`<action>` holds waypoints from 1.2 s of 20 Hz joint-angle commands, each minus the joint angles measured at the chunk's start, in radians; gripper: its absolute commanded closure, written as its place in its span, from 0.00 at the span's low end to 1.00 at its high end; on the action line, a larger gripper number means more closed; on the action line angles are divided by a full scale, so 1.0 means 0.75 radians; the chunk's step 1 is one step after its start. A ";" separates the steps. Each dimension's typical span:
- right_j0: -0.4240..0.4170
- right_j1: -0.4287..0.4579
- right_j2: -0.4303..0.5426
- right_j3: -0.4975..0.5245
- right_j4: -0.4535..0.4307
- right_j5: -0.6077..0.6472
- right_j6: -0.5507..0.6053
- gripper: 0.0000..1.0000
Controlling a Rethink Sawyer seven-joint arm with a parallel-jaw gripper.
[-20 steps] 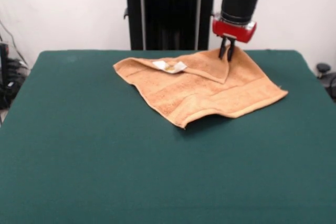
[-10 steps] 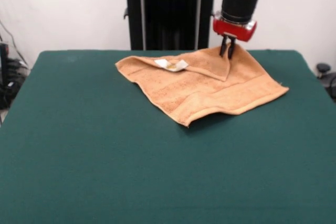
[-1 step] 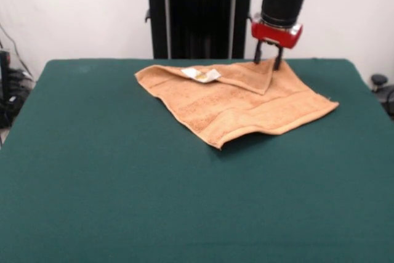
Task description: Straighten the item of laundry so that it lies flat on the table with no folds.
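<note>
The table (image 3: 123, 201) lies bare and green in the foreground. Farther back, the towel (image 3: 246, 106) sits below and mostly to the picture-left of the fingers, not flat: its near corner lifts off the cloth with a shadow under it, and a flap is folded over along the far edge. A white label (image 3: 200, 74) shows on that fold, well off to the side. At the fold's peak the gripper (image 3: 268, 63) stands with fingers (image 3: 278, 63) spread apart, straddling the towel's raised corner.
</note>
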 commanded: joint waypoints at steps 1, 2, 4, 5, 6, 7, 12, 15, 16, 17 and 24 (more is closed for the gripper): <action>0.061 0.086 0.078 -0.041 0.084 0.101 0.309 0.00; 0.034 0.079 0.112 -0.024 0.083 0.100 0.325 0.00; 0.020 0.081 0.125 -0.020 0.077 0.079 0.333 0.00; 0.009 0.079 0.130 -0.020 0.075 0.093 0.327 0.00; -0.015 0.077 0.156 -0.012 0.067 0.079 0.334 0.00; -0.060 0.080 0.198 -0.007 0.050 0.090 0.325 0.00; -0.119 0.091 0.248 -0.017 0.025 0.047 0.317 0.00; -0.095 0.097 0.227 -0.037 0.041 0.019 0.324 0.00; -0.058 0.096 0.188 -0.061 0.044 -0.024 0.318 0.00; -0.028 0.091 0.149 -0.085 0.041 -0.062 0.302 0.00; 0.049 0.054 0.071 -0.122 0.064 -0.068 0.288 0.00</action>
